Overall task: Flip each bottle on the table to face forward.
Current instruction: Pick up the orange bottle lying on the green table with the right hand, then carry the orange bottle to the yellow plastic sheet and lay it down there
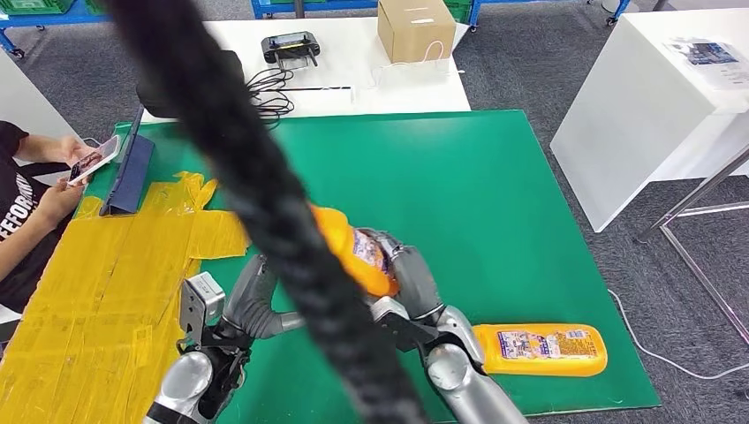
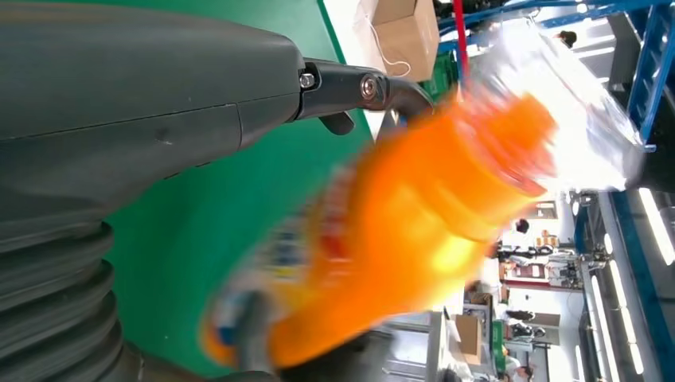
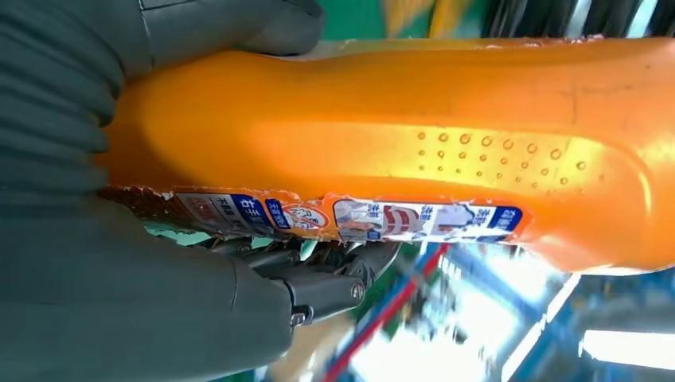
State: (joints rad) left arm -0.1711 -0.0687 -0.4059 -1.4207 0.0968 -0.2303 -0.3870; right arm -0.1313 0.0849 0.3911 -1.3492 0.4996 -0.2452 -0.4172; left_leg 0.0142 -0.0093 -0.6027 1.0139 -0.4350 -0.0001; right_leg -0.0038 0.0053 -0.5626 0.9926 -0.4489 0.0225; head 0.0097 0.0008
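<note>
My right hand grips an orange bottle and holds it tilted above the green mat. In the right wrist view the fingers wrap the bottle by its torn label, and the bottle looks sharp. My left hand reaches up beside the bottle's cap end. In the left wrist view the bottle is blurred; the upper fingers stand off it and one dark finger lies by its base. A second orange bottle lies label up near the mat's front right corner.
A thick black braided cable crosses the head view and hides part of both hands. Yellow tape covers the mat's left side. A person sits at the left with a phone. A cardboard box stands behind, a white table at the right.
</note>
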